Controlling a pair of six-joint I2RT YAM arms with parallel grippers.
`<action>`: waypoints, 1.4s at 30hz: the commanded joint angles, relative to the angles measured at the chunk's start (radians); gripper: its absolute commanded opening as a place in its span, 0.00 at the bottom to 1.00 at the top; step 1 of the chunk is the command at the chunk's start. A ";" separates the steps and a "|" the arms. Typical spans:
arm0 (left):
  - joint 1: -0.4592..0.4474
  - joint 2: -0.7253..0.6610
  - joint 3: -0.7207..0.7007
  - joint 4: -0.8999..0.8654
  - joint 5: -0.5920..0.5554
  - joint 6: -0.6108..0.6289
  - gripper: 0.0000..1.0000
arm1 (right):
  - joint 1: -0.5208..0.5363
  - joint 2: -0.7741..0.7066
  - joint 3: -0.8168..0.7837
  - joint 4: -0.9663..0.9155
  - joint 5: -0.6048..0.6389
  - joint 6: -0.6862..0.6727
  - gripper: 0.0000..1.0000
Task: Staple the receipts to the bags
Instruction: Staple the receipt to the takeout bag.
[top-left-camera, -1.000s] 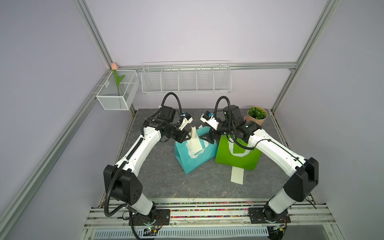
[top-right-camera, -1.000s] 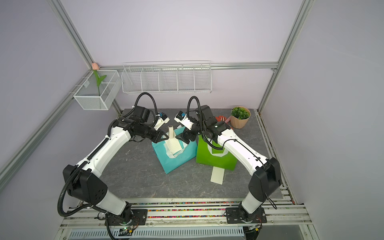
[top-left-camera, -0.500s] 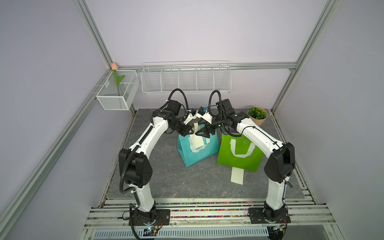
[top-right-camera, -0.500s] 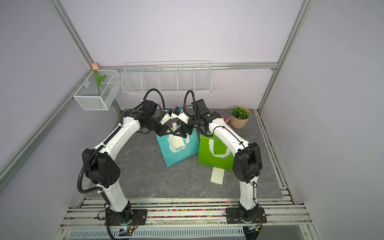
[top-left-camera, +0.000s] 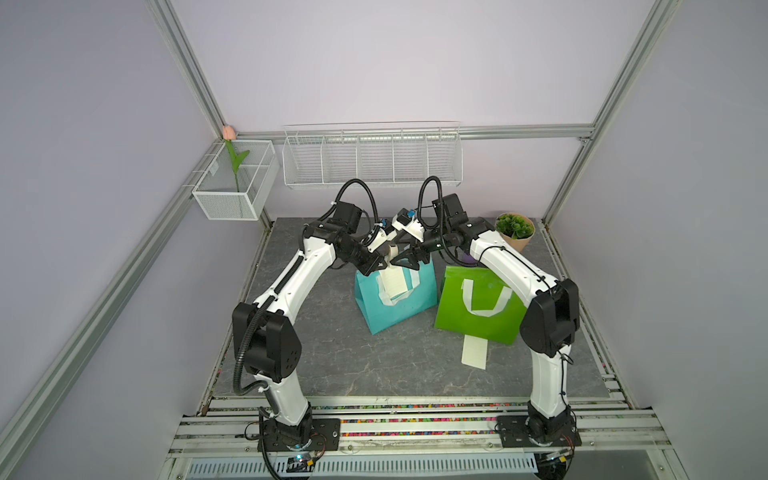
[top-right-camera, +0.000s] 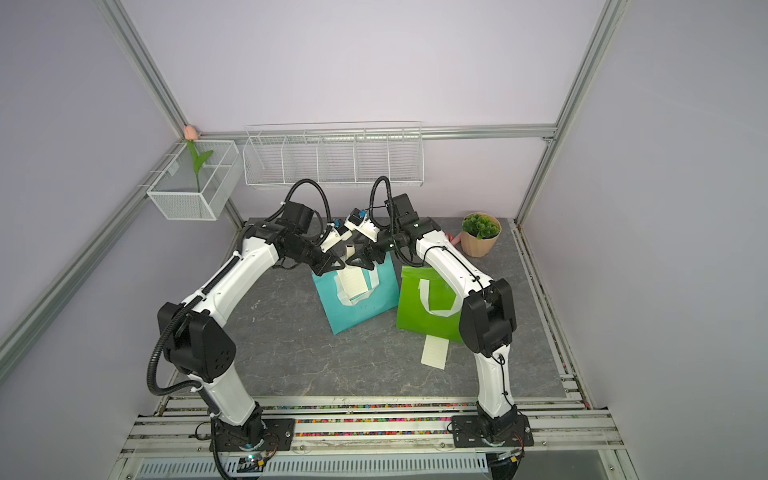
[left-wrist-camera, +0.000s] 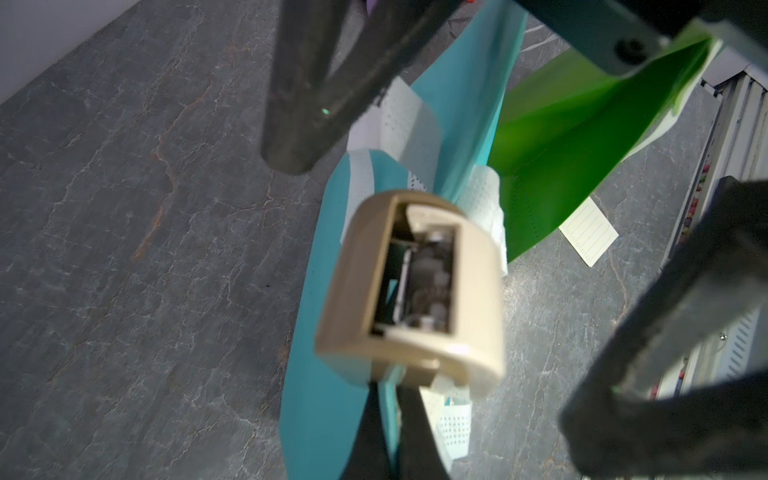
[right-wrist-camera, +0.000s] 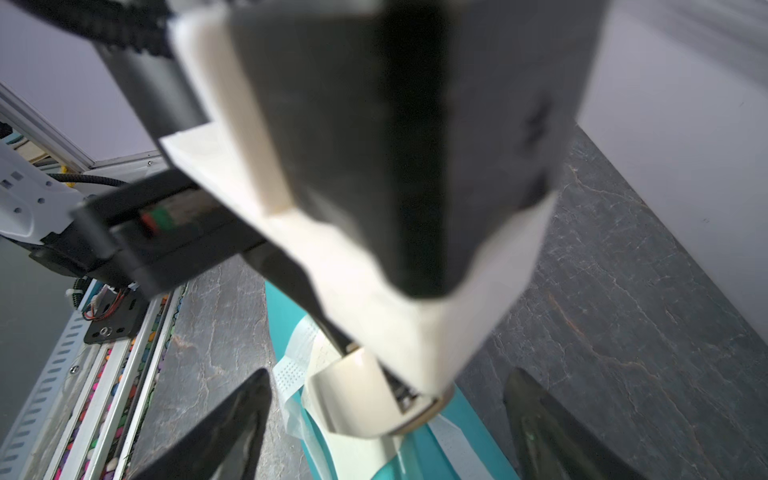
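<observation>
The left gripper is clamped tight on the top edge of the teal bag, beside a beige stapler. The right gripper is spread wide, one finger set to each side of the stapler, and nothing is gripped by it. Just below, the hanging receipt is laid against the teal bag's face. Its long axis is run down that face, the lower end pointed toward the front of the table. Its upper end is covered by the grippers, so whether it is taken into the stapler's mouth cannot be told. The green bag is stood just beside the teal one, on the right, one corner hidden by the right arm. The loose receipt is laid flat before it, long axis front to back, its far end cut off by the bag's lower edge.
</observation>
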 joint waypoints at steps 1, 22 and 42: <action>-0.006 -0.060 -0.026 0.020 -0.018 0.042 0.00 | -0.008 -0.013 -0.010 -0.021 -0.008 -0.041 0.89; -0.028 -0.098 -0.035 0.038 -0.015 0.073 0.00 | -0.006 -0.088 -0.100 0.050 -0.063 -0.348 0.89; -0.040 -0.110 0.026 0.046 -0.043 0.084 0.00 | 0.081 0.070 0.191 -0.317 0.109 -0.493 0.93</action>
